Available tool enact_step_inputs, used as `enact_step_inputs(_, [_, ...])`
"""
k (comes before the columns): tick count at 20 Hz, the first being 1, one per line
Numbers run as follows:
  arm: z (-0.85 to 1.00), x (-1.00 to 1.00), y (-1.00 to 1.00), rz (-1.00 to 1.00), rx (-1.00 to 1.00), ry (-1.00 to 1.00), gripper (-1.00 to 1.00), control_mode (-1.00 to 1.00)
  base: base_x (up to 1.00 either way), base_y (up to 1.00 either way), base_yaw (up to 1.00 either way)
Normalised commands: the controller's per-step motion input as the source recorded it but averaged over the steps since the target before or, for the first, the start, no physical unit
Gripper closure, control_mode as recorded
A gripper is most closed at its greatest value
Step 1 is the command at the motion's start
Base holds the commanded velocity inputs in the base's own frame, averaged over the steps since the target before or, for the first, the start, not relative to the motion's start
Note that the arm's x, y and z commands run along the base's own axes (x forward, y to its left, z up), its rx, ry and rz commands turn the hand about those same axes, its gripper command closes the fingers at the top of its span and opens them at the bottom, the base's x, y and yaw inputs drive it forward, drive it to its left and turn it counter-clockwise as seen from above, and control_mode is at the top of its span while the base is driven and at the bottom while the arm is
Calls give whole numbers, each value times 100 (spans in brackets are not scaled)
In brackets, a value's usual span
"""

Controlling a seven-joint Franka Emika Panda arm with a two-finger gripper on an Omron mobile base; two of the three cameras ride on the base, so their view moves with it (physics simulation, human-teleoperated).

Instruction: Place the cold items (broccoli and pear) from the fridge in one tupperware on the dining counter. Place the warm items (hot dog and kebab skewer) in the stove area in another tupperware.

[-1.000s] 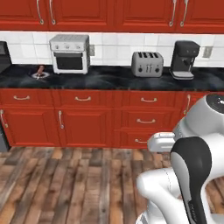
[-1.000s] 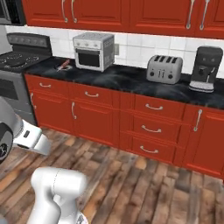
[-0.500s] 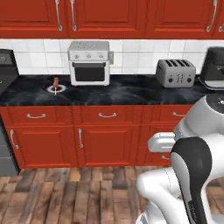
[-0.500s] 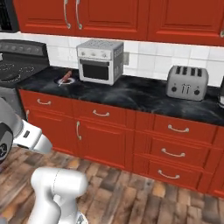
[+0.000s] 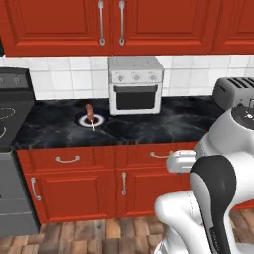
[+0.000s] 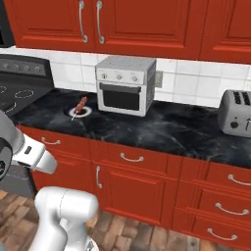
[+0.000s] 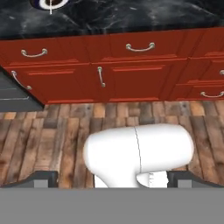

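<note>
A kebab skewer (image 5: 90, 112) lies on a small white plate (image 5: 97, 120) on the black counter, left of the toaster oven; from the right base view the skewer (image 6: 79, 104) and plate (image 6: 84, 112) sit near the stove. In the hand view the plate's edge (image 7: 60, 4) peeks in at the top. My gripper (image 7: 113, 180) is open and holds nothing. It hangs low over the wooden floor in front of the red cabinets, well short of the counter.
A silver toaster oven (image 5: 135, 84) stands against the tiled wall, with a toaster (image 6: 237, 112) further right. The stove (image 5: 9, 116) adjoins the counter's left end. Red drawers and doors (image 7: 103, 72) front the counter, with wood floor (image 7: 52, 131) below.
The whole scene has grown larger and shifted right: the base has driven closer to the counter and leftward. The skewer stays on its plate and the arm keeps its folded pose.
</note>
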Motion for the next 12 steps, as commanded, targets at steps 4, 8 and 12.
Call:
enact_step_inputs(4, [0,0,0,0,0,0,-100,100,100,48,-5])
enact_step_inputs(8, [0,0,0,0,0,0,-100,100,97,61,-3])
enact_step_inputs(12, [0,0,0,0,0,0,-100,100,79,46,0])
